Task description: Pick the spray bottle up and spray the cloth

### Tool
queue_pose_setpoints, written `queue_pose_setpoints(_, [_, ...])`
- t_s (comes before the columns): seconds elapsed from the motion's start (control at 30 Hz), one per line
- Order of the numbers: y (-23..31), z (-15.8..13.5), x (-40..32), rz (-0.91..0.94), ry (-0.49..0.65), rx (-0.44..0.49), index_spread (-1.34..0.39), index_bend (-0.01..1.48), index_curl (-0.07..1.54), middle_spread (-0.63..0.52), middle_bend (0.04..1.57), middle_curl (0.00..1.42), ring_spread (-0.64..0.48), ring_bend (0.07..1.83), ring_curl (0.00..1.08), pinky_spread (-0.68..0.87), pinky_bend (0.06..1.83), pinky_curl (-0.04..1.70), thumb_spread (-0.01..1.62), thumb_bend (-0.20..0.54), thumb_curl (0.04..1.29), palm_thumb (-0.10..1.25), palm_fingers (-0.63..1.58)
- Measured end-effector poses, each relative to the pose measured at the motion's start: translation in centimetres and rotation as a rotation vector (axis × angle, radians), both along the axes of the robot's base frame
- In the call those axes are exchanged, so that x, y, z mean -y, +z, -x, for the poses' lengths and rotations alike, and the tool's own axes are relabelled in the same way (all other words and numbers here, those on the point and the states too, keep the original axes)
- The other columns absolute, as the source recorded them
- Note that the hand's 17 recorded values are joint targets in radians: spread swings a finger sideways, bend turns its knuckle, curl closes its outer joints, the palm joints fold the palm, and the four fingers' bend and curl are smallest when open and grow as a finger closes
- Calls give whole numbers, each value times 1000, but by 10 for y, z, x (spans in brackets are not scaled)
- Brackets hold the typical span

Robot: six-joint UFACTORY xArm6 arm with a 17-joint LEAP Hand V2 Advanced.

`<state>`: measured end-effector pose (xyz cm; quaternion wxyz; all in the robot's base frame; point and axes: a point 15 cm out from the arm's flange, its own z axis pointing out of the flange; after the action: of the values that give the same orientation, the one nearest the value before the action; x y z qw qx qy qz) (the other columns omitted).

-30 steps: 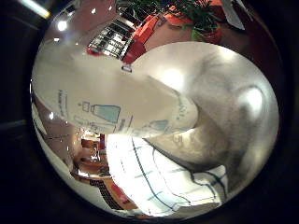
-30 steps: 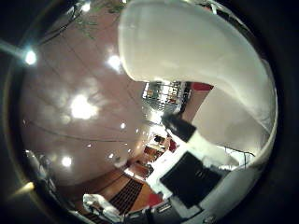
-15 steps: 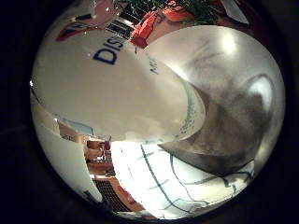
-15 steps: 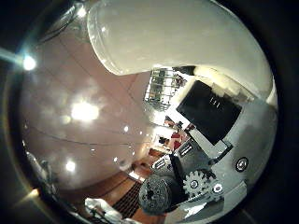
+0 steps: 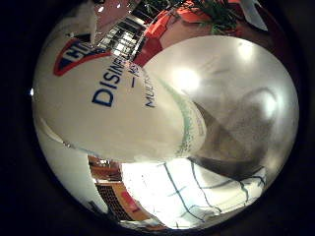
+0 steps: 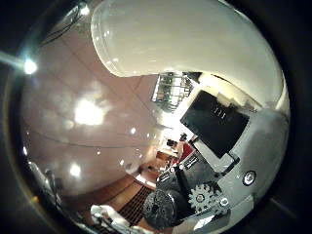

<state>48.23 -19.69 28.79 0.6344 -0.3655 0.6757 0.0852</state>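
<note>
The white spray bottle (image 5: 118,98) with blue print fills much of the little finger side palm view, close to my palm. It stands on a round pale table (image 5: 241,98). A white cloth (image 5: 192,192) with dark check lines lies on the table beside the bottle. In the thumb side palm view the bottle's white body (image 6: 185,39) crosses the picture. My right hand (image 6: 219,146) shows there as black, white and geared finger parts curled in against the bottle.
Red furniture and green plants (image 5: 192,15) stand beyond the table's far rim. The thumb side palm view looks out at a room ceiling with bright lights (image 6: 88,112) and a window (image 6: 174,90).
Since one second ago my fingers have curled in toward the bottle and grown larger in the thumb side view. In the little finger side view the bottle has come closer and shows more blue print.
</note>
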Motion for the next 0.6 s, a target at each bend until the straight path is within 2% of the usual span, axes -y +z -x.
queue_pose_setpoints(0.13, [19, 9, 1, 63, 35, -11, -200, 1151, 746, -73, 1354, 656, -160, 1469, 613, -162, 1171, 1056, 898, -14, 742, 1064, 1174])
queue_pose_setpoints(0.4, [65, 28, -8, 207, 179, -72, -198, 1165, 733, -72, 1369, 631, -160, 1482, 608, -155, 1100, 1194, 885, -14, 786, 1058, 1175])
queue_pose_setpoints(0.6, [94, 42, -16, 407, 300, -197, -199, 1162, 727, -72, 1378, 622, -160, 1481, 606, -157, 1069, 1260, 867, -15, 803, 1054, 1178])
